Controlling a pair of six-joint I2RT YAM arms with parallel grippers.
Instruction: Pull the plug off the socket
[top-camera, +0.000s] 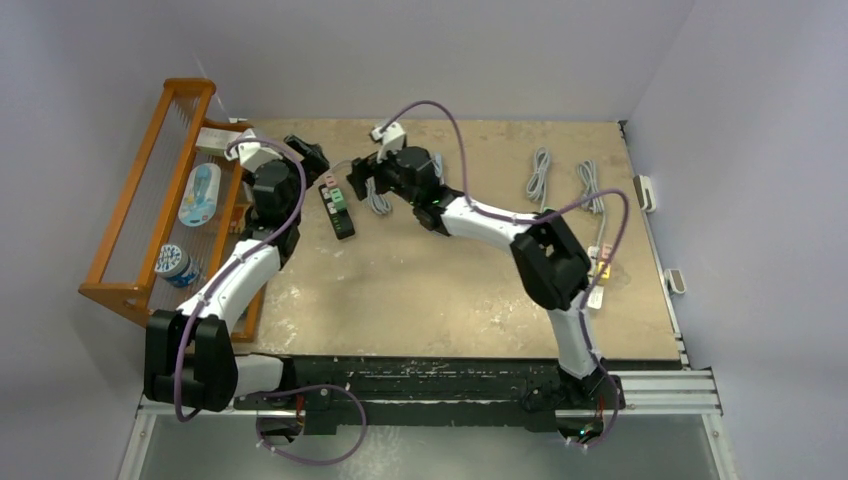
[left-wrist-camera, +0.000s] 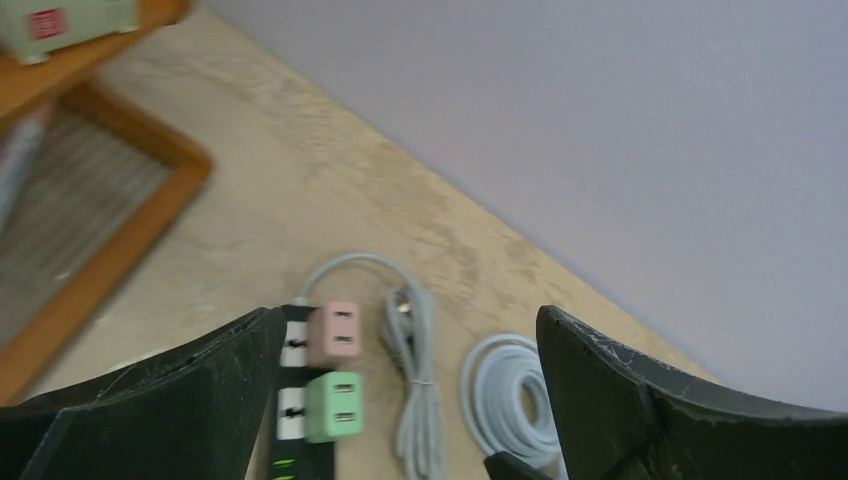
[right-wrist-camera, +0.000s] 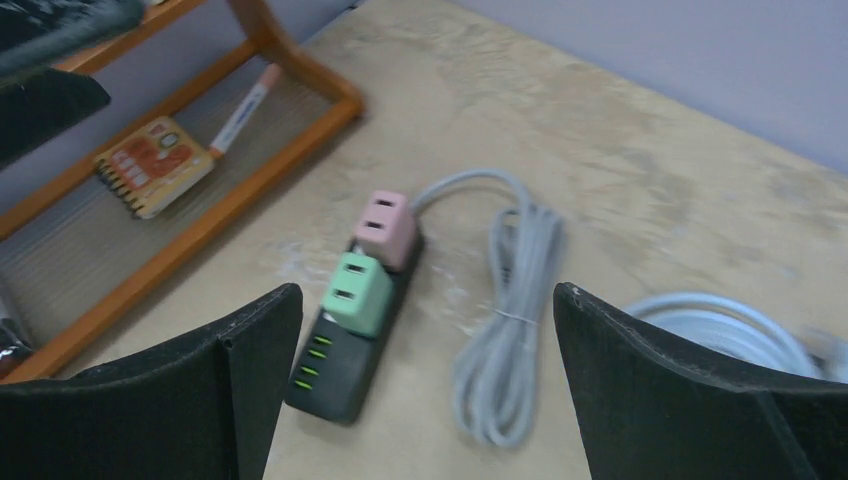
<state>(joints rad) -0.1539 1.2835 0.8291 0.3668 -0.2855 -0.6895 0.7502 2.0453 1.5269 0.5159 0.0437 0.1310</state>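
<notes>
Top view: strip is lying on the table toward its far left, just beside the rack. Pink plug and green plug are sitting side by side in the strip's far end, both seated. Left gripper is hovering just beyond the strip's far end. Right gripper is hovering to the strip's right, over a grey cable. Neither is touching a plug. Two more cable bundles are lying well apart on the right.

Left wrist view: left gripper is standing wide, released, with nothing between its fingers. Pink plug is showing just inside the left finger, with the green plug below it, both on the strip. Grey cable is running down the middle of the gap. White coil is lying beside the right finger. Rack is blurring at the left.

Right wrist view: right gripper is likewise spread wide and grasping nothing. Pink plug and green plug are sitting on the strip, near the left finger and ahead of it. Grey cable is leaving the strip beside the pink plug and lying bundled between the fingers. White coil is lying at the right. Rack is holding an orange card.
</notes>
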